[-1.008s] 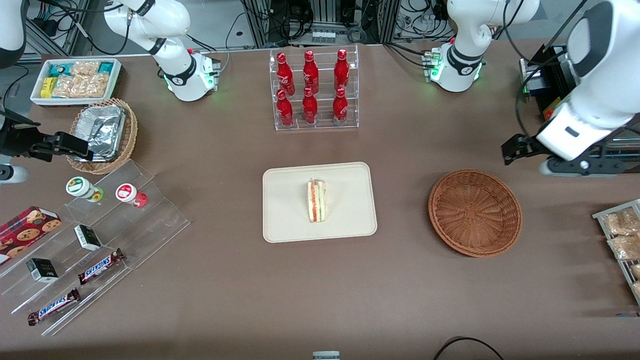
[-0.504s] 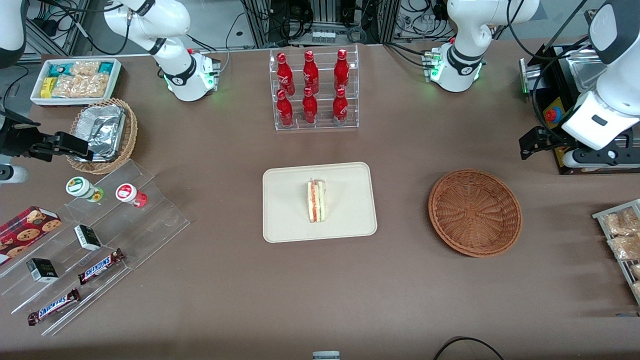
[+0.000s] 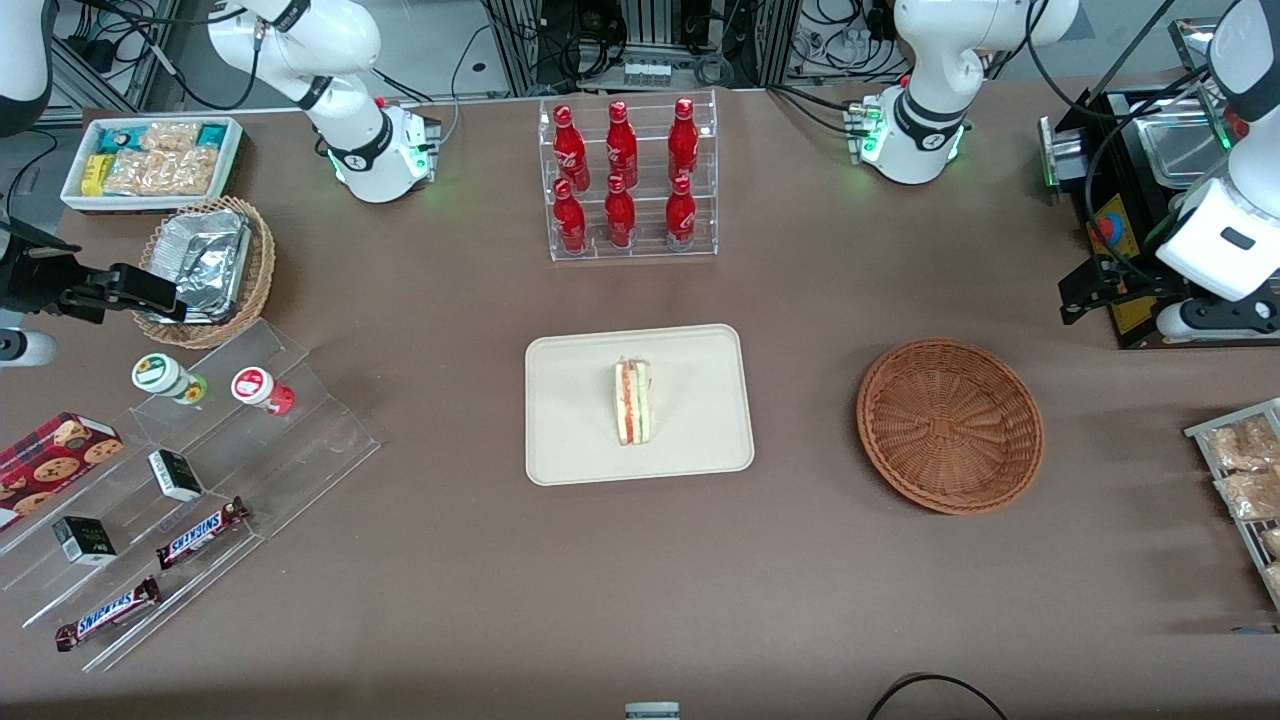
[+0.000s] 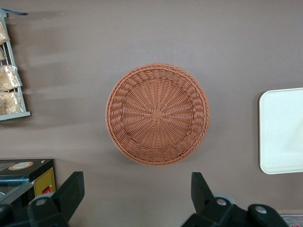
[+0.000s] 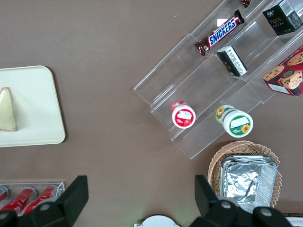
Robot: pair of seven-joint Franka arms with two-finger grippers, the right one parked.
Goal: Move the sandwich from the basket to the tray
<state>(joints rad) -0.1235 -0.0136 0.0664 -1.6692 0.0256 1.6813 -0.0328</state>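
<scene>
The sandwich (image 3: pixel 633 402) lies on the cream tray (image 3: pixel 580 440) at the table's middle, its red and green filling edge showing; it also shows on the tray (image 5: pixel 33 94) as a pale sandwich wedge (image 5: pixel 7 116). The reddish-brown basket (image 3: pixel 950 425) stands beside the tray toward the working arm's end, with nothing in it. My left gripper (image 3: pixel 1082 296) hangs above the table, farther from the front camera than the basket and toward the table's end. In the left wrist view the gripper (image 4: pixel 136 191) is open and holds nothing, with the basket (image 4: pixel 157 114) and a tray corner (image 4: pixel 283 130) below.
A clear rack of red bottles (image 3: pixel 625 180) stands farther back than the tray. A black box with a red button (image 3: pixel 1110 225) sits close by the gripper. A rack of snack bags (image 3: pixel 1245 480) is at the working arm's end. Stepped acrylic shelves (image 3: pixel 180 480), a foil-filled tan basket (image 3: pixel 205 265) and a white bin (image 3: pixel 150 160) are at the parked arm's end.
The left arm has drawn away from the basket toward its end of the table, rising and pulling back. The sandwich, tray and basket have not moved.
</scene>
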